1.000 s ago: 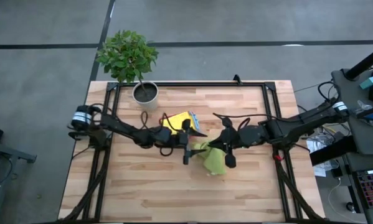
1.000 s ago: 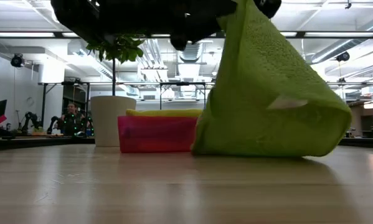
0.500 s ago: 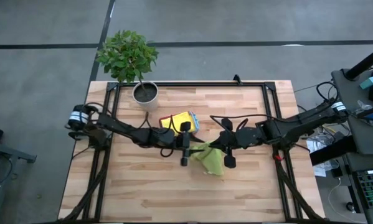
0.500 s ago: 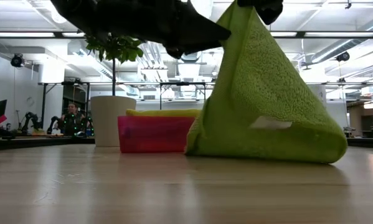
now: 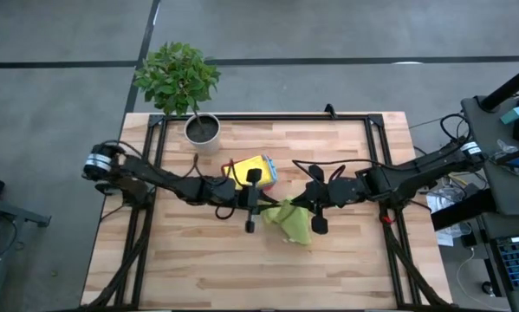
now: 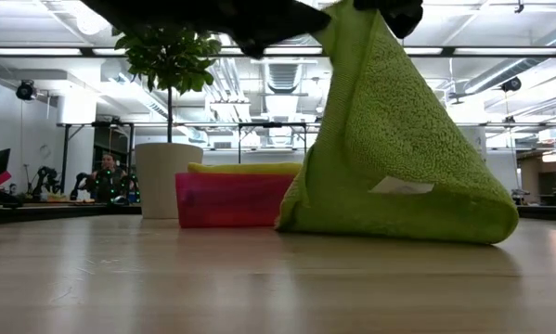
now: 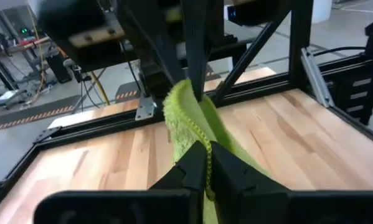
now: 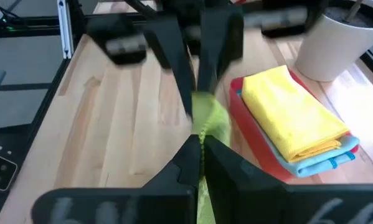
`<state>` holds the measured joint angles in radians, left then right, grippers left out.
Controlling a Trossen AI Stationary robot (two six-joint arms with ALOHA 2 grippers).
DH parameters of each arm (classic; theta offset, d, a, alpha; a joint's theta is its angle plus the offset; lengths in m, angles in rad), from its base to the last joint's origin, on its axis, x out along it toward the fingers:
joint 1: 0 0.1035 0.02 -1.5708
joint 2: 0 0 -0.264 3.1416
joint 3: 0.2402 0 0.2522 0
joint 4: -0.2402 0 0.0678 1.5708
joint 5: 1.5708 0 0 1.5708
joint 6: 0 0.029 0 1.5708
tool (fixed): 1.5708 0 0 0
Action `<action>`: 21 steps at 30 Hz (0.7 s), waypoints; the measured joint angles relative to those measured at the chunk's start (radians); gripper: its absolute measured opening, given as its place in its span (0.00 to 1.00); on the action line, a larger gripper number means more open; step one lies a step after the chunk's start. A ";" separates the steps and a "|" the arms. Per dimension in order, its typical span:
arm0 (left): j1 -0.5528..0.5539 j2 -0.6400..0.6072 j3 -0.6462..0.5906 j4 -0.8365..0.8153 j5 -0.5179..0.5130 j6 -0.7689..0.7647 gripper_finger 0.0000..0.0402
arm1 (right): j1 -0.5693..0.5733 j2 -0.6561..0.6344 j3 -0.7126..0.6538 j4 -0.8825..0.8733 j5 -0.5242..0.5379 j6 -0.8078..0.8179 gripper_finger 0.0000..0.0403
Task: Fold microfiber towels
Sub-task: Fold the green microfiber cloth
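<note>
Mid-table on the wooden table point(image 5: 198, 260), lime green towel point(image 5: 294, 221) draped in a peak, lower edge resting on the wood, just beside the pink tray point(image 5: 268, 169) stacked with folded yellow towel point(image 5: 249, 166) over blue towel point(image 8: 323, 158). Pinched along its raised edge by left gripper point(image 5: 261, 208) and right gripper point(image 5: 307, 208), both clamped shut on the cloth, facing each other

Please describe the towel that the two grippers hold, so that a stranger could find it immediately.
On the wooden table, look near the middle, just right of the pink plastic tray stacked with folded towels. The lime green microfiber towel hangs there tent-like, the only unfolded one, pinched by left gripper and right gripper.
</note>
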<state>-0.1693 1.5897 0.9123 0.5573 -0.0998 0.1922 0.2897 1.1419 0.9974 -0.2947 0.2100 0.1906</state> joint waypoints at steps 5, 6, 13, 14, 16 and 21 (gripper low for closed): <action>-0.034 -0.136 0.029 -0.225 -0.010 -0.078 0.00 | -0.002 0.005 -0.005 -0.013 0.001 0.018 0.11; -0.041 -0.155 0.046 -0.271 -0.014 -0.113 0.00 | -0.004 0.012 -0.009 -0.001 0.005 0.016 0.14; -0.076 -0.185 0.104 -0.408 -0.219 -0.298 0.00 | -0.040 0.074 -0.026 0.030 0.277 -0.019 0.30; -0.073 -0.186 0.112 -0.445 -0.275 -0.335 0.00 | -0.045 0.077 -0.027 0.016 0.320 -0.016 0.32; -0.065 -0.186 0.121 -0.538 -0.386 -0.376 0.00 | -0.050 0.078 -0.032 0.000 0.347 -0.008 0.35; -0.037 -0.159 0.113 -0.586 -0.537 -0.414 0.00 | -0.016 0.087 -0.080 0.030 0.247 -0.031 0.39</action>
<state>-0.2067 1.4311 1.0256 -0.0288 -0.6365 -0.2215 0.2733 1.2285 0.9173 -0.2647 0.4571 0.1594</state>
